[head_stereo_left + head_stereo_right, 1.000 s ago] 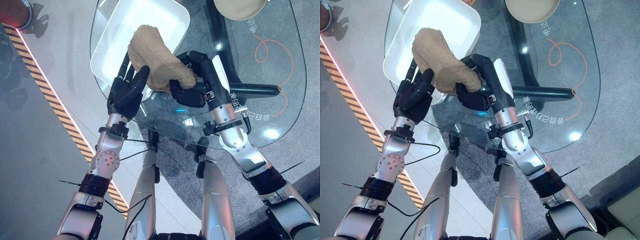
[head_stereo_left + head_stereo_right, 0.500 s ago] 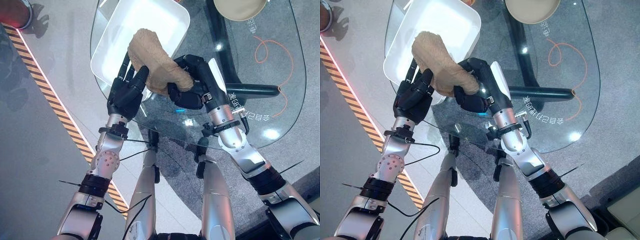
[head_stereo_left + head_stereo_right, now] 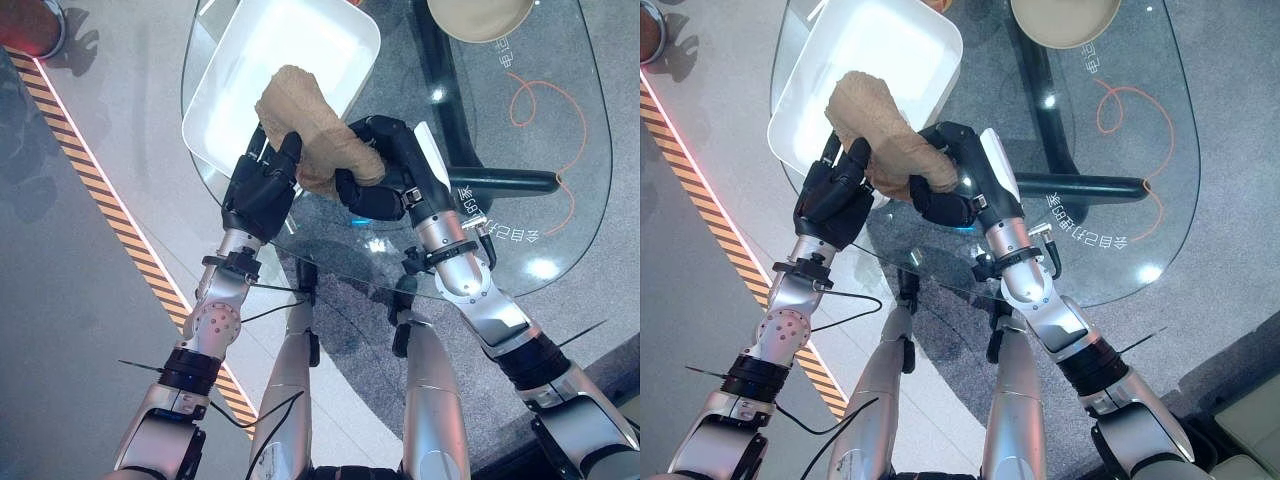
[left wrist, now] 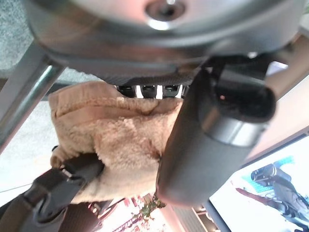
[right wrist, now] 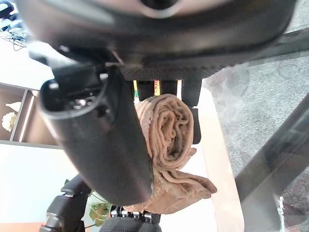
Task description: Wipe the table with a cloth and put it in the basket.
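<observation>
Only the right hand [image 3: 375, 172] has fingers curled round the tan cloth [image 3: 305, 125], bunched over the near rim of the white basket [image 3: 225, 95] on the glass table [image 3: 560, 130]. It seems best to carry the cloth fully over the basket's hollow before the fingers loosen, so no fold hangs outside

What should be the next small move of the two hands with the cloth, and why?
Probably carry the cloth a little further over the white basket before letting go. The right hand alone grips it above the glass table, and only its far end overhangs the basket's rim.
</observation>
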Available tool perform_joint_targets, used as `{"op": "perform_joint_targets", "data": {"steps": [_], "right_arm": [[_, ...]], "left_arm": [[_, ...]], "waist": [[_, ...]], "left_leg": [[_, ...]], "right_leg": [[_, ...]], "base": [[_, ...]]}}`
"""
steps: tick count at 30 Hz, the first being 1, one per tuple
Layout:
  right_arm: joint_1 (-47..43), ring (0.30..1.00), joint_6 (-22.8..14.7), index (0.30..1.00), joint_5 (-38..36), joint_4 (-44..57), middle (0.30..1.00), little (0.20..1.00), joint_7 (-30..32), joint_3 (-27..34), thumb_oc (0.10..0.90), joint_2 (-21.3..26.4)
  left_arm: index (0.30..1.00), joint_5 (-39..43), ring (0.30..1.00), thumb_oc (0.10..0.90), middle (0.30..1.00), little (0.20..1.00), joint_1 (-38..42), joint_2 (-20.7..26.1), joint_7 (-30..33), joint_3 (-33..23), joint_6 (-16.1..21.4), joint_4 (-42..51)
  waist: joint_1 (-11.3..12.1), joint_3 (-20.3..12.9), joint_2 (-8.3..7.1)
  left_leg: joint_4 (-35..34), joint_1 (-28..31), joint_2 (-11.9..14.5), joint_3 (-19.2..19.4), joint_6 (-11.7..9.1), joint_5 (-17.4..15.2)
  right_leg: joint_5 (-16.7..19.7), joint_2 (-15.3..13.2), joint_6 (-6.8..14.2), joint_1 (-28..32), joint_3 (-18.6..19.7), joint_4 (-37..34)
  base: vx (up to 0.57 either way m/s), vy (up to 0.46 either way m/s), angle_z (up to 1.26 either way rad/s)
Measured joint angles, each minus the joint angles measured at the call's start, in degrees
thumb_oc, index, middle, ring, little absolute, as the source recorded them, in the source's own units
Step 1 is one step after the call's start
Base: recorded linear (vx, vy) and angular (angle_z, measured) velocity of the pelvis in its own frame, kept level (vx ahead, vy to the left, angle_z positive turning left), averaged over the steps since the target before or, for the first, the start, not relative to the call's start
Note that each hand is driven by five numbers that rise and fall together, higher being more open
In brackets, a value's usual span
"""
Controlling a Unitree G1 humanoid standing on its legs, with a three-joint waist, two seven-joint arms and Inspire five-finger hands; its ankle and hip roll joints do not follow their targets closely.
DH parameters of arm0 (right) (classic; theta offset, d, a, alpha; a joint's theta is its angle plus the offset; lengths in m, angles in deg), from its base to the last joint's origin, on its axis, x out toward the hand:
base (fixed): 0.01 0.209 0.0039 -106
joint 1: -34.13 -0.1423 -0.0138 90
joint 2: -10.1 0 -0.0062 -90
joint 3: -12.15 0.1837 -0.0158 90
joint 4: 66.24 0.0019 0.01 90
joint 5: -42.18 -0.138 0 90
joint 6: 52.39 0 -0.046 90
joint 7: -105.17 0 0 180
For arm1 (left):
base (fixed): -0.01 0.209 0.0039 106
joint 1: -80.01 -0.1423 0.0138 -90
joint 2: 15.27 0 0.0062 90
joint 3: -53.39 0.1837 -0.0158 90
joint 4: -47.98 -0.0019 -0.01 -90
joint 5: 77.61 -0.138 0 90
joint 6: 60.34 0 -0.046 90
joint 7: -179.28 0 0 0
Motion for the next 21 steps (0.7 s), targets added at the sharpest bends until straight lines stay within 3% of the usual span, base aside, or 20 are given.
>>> {"op": "perform_joint_targets", "data": {"steps": [19,20,21], "right_arm": [[0.0,0.300,2.6,0.300,0.2,0.0,0.300,0.200,0.4,-0.4,0.100,-0.1],[0.0,0.300,2.6,0.300,0.2,0.0,0.300,0.200,0.4,-0.4,0.100,-0.1],[0.0,0.300,2.6,0.300,0.2,0.0,0.300,0.200,0.4,-0.5,0.100,0.0]], "left_arm": [[0.900,0.1,0.900,0.800,0.900,0.900,0.4,0.1,-2.4,0.0,-3.3,0.0],[0.474,0.1,0.474,0.303,0.474,0.403,0.4,0.1,-2.4,0.0,-3.3,0.0],[0.300,0.1,0.300,0.100,0.300,0.200,0.4,0.1,-2.4,0.0,-3.3,0.0]], "waist": [[-0.1,0.0,-0.01],[-0.1,0.0,0.00],[-0.1,0.0,-0.01]], "left_leg": [[0.0,0.7,0.0,0.0,0.0,0.0],[0.0,0.7,0.0,0.0,0.0,0.0],[0.0,0.8,0.0,0.0,0.0,0.0]], "right_leg": [[0.0,0.0,0.0,0.7,0.0,0.0],[0.0,0.0,0.0,0.7,0.0,0.0],[0.0,0.0,0.0,0.7,0.0,0.0]], "base": [[0.00,0.000,0.00],[0.00,0.000,0.00],[0.00,0.000,0.00]]}}
